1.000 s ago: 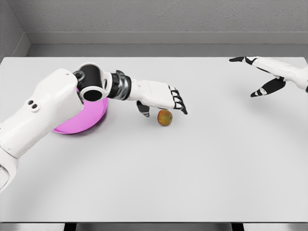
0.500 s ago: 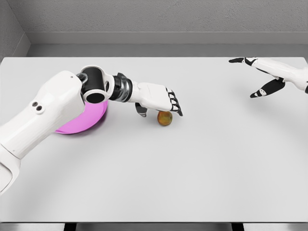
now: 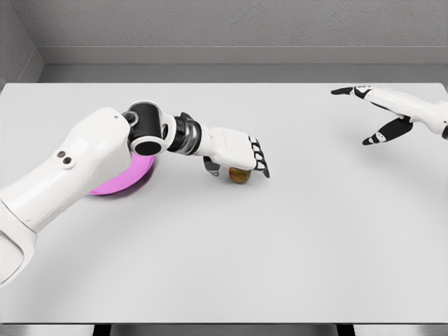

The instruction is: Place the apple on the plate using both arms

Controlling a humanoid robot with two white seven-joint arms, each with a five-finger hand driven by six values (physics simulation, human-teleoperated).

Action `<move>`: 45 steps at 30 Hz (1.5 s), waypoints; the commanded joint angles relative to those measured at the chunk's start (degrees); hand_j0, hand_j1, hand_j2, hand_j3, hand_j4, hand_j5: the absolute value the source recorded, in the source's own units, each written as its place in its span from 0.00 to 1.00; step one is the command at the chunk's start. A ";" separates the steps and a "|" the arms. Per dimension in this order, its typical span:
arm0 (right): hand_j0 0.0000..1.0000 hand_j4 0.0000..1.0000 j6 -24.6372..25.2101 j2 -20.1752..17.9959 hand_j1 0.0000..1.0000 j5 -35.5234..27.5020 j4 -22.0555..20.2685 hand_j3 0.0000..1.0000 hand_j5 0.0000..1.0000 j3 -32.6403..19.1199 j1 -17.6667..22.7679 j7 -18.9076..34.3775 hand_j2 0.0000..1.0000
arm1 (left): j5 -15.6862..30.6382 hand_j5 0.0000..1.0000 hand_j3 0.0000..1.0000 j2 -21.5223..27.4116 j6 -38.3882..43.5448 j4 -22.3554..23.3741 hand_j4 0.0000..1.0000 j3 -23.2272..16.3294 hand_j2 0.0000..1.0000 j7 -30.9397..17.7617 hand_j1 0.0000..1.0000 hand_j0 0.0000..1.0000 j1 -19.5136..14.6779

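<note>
On the grey table (image 3: 294,238), the pink plate (image 3: 122,183) lies partly hidden under the left arm. The left hand (image 3: 234,148) hovers palm-down over the apple (image 3: 239,176), fingers extended, not closed, apparently positioned for a grasp. The right hand (image 3: 381,112) rests far right, fingers spread, holding nothing.
</note>
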 commanded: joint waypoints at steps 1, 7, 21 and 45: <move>1.00 1.00 0.16 -0.13 1.00 -0.44 -0.31 1.00 1.00 0.00 0.00 -0.02 1.00 | 0.19 0.91 0.91 -0.03 0.13 0.00 0.91 0.03 0.91 0.03 0.91 0.91 -0.09; 1.00 1.00 0.16 -0.04 1.00 -0.44 -0.31 1.00 1.00 0.00 0.09 -0.02 1.00 | -1.48 0.89 0.89 -0.29 0.13 0.09 0.89 0.03 0.89 0.03 0.89 0.89 -0.09; 1.00 1.00 0.16 -0.04 1.00 -0.44 -0.31 1.00 1.00 0.00 0.35 -0.02 1.00 | -3.67 0.88 0.88 -1.17 0.13 0.27 0.88 -0.14 0.88 0.03 0.88 0.88 0.09; 1.00 1.00 0.16 -0.04 1.00 -0.44 -0.31 1.00 1.00 0.00 0.35 -0.02 1.00 | -6.05 0.66 0.66 -2.40 0.13 2.20 0.66 -0.23 0.66 0.03 0.66 0.66 0.26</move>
